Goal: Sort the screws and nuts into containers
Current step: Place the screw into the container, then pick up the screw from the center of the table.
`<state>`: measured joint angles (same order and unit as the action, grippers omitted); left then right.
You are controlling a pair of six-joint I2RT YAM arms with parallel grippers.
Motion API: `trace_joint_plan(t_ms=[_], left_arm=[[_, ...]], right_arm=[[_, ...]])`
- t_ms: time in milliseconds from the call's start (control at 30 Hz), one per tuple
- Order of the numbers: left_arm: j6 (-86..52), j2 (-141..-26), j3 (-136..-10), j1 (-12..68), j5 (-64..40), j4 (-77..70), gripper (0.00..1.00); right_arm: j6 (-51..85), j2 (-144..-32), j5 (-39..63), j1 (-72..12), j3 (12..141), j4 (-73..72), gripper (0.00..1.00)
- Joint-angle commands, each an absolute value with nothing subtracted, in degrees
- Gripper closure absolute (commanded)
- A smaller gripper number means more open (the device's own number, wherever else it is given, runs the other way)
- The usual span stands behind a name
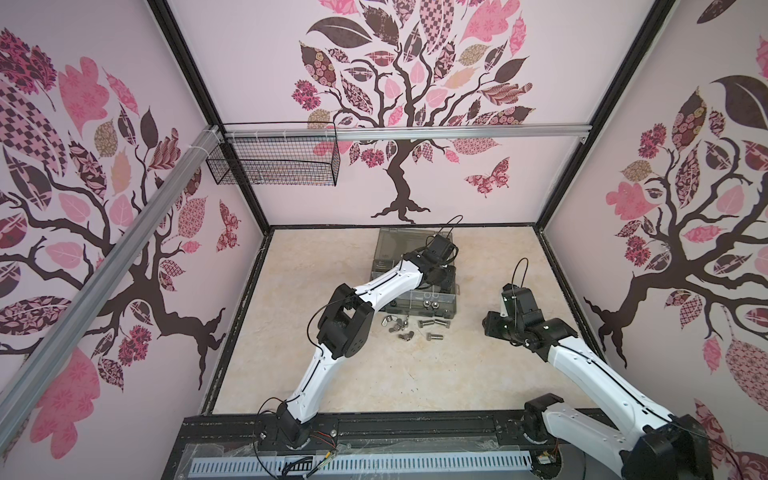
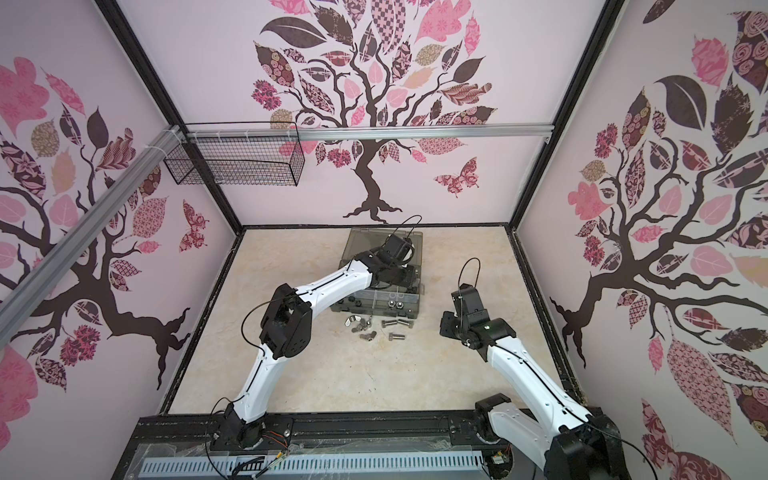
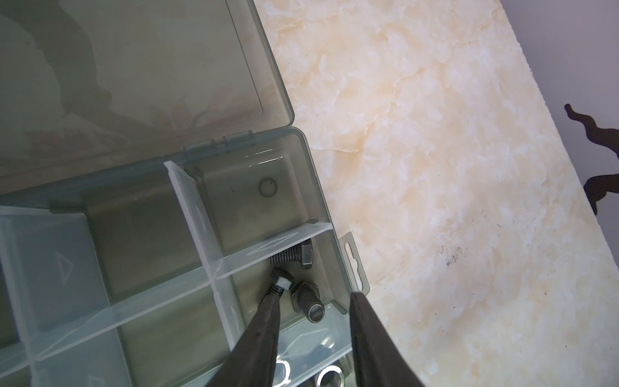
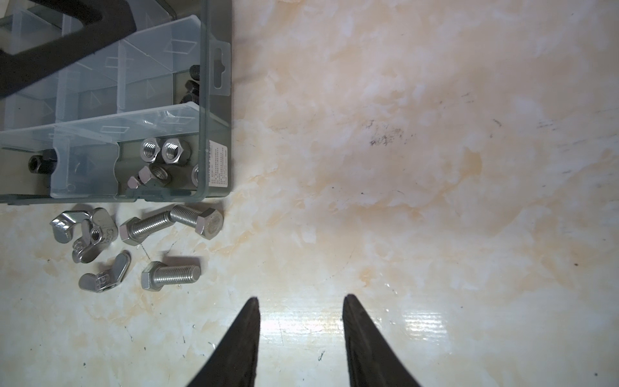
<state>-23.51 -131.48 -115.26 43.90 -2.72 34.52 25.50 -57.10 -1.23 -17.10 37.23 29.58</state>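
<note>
Your right gripper: jaws spread, empty, low over bare table, beside three silver screws and loose wing nuts. Beyond, the organizer case, hex nuts in its near corner. Farthest, left gripper: spread above the black screws in their compartment, pinching nothing. Reads as the drop-off step. Next, lift clear and pick from the loose pile.

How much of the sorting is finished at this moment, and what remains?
Done: black bolts and silver hex nuts lie in separate compartments of the organizer case. In hand: nothing; the left gripper stands open over the black bolts, the right gripper open above the table. Left: three silver bolts and several wing nuts on the table.
</note>
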Motion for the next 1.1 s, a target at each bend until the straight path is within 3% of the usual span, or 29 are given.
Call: trace_joint_plan(t_ms=[0,233,700,1067], left_arm=[[-23.4,-126.88,-111.73,44.0,-2.59,32.58,0.61],[-24.07,-112.48,-95.18,43.92,-1.18,26.8,0.61],[-29.26,-71.09,-55.71,39.48,6.11,26.68,0.59],[-28.49,-55.99,-44.24,37.97,8.43,33.78,0.57]], right_arm=[[24.96,-57.05,-1.23,-16.88,38.34,29.87,0.56],[25.01,-56.98,-0.87,-16.88,38.6,30.06,0.57],[26.42,-61.34,0.32,-20.5,40.71,30.82,0.59],[31.47,-70.06,-1.13,-29.04,43.32,27.81,0.59]])
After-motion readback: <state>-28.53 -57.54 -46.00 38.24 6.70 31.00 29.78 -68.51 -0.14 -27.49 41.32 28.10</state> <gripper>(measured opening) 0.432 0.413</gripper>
